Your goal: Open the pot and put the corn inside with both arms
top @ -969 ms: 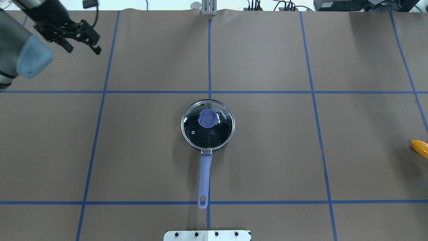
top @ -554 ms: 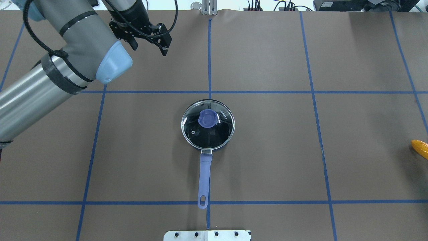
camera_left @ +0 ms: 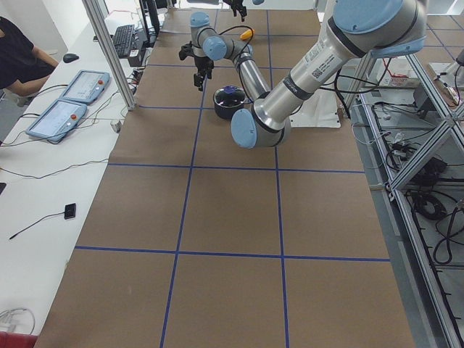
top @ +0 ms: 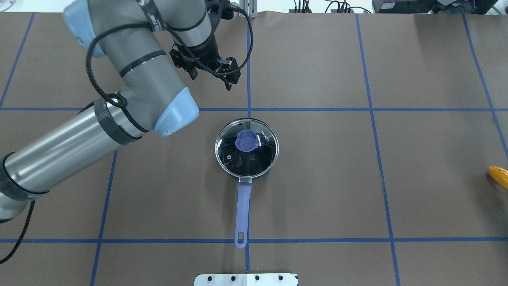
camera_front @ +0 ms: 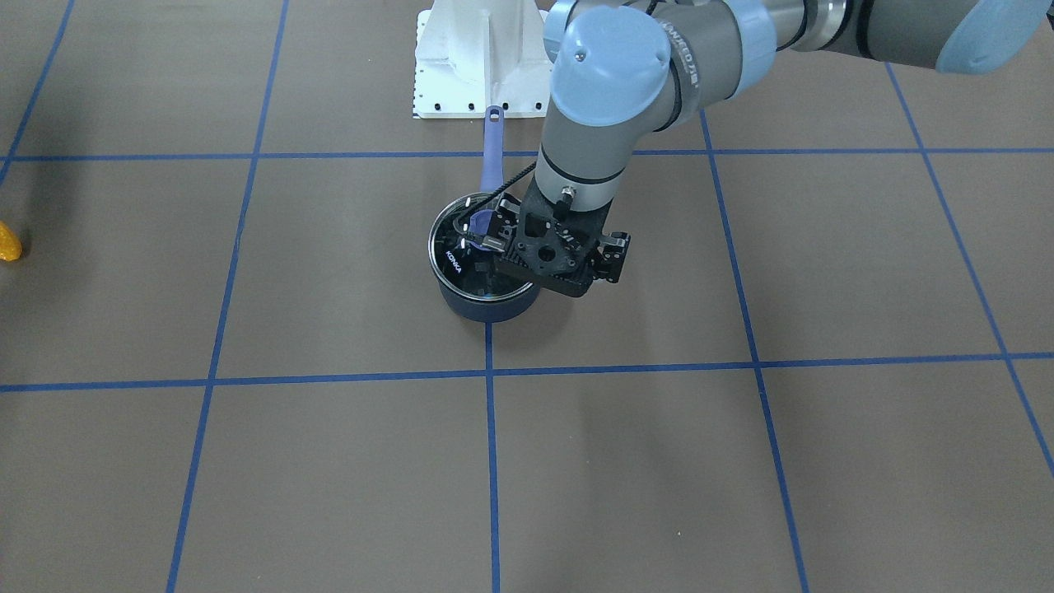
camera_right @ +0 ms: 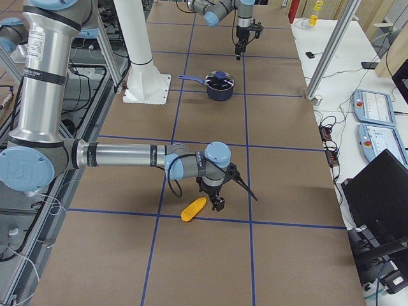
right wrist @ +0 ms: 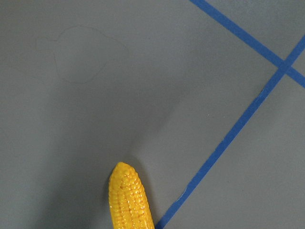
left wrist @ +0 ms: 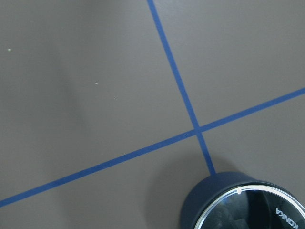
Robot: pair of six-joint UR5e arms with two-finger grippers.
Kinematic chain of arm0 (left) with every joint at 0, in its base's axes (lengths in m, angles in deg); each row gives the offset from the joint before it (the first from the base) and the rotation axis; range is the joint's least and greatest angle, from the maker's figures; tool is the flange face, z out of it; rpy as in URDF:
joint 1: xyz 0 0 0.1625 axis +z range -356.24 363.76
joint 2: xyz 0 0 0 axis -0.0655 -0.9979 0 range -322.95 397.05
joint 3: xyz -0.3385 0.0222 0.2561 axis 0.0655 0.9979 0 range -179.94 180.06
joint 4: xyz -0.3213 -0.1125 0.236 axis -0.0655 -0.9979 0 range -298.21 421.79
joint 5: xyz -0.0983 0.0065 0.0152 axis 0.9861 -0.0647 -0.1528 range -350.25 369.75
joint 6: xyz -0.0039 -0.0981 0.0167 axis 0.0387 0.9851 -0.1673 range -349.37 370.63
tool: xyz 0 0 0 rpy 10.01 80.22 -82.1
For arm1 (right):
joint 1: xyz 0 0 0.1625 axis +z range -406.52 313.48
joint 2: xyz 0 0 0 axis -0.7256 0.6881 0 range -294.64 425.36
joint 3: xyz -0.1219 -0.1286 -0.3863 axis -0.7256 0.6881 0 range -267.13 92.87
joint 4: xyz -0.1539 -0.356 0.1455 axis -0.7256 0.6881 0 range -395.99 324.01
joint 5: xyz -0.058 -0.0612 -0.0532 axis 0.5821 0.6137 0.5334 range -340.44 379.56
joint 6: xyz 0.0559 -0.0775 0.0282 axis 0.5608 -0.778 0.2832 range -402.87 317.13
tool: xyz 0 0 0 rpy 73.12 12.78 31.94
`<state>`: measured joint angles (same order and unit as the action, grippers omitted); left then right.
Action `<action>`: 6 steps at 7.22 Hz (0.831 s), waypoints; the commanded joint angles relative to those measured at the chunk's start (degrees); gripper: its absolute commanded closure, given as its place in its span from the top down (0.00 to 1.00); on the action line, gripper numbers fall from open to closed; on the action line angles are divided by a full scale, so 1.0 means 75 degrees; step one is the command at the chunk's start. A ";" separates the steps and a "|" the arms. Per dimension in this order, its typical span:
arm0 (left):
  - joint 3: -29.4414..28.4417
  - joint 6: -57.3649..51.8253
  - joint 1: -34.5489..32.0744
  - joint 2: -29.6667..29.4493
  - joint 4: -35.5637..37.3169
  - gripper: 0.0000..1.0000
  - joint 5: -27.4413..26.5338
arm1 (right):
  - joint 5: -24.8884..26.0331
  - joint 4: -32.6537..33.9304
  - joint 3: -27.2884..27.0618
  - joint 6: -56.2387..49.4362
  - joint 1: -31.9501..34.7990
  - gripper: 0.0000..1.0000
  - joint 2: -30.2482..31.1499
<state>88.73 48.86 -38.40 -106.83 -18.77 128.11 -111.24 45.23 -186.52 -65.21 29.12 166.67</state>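
Observation:
The dark navy pot point(top: 243, 206) stands at the table's middle, its periwinkle handle toward the robot's base. The glass lid point(top: 254, 159) with a periwinkle knob point(top: 247, 141) sits on it. My left gripper point(top: 212, 79) is open and empty, hanging above the table just beyond the pot and slightly to its left. The left wrist view shows the pot's wall point(left wrist: 214, 191) at the bottom edge. The corn point(top: 499, 176) lies on the table's right part. It also shows in the right wrist view point(right wrist: 129, 198). My right gripper point(camera_right: 217, 199) hovers beside the corn point(camera_right: 193, 208); it is open.
The white base mount point(top: 246, 279) is at the near edge behind the pot's handle. Blue tape lines point(top: 249, 59) grid the brown table. An operator point(camera_left: 18, 61) sits at a side desk with control pendants point(camera_left: 69, 98).
My left arm has swung in from the far left corner toward the table's middle, bringing the open gripper close to the pot. The pot, lid and corn have not moved.

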 commanded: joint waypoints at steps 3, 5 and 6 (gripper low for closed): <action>-0.0022 0.0282 0.0932 0.0023 -0.0296 1.00 -0.0290 | 0.0015 -0.0036 0.0021 -0.0209 -0.0218 0.99 0.0015; -0.0057 0.0293 0.1203 0.0070 -0.0309 0.99 -0.0278 | 0.0015 -0.0036 0.0021 -0.0209 -0.0253 0.99 0.0015; -0.0069 0.0293 0.1273 0.0082 -0.0332 0.99 -0.0278 | 0.0061 -0.0036 0.0021 -0.0209 -0.0300 0.99 0.0015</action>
<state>88.32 51.00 -29.62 -106.36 -21.07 126.03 -111.06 44.96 -186.36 -66.77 27.22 166.79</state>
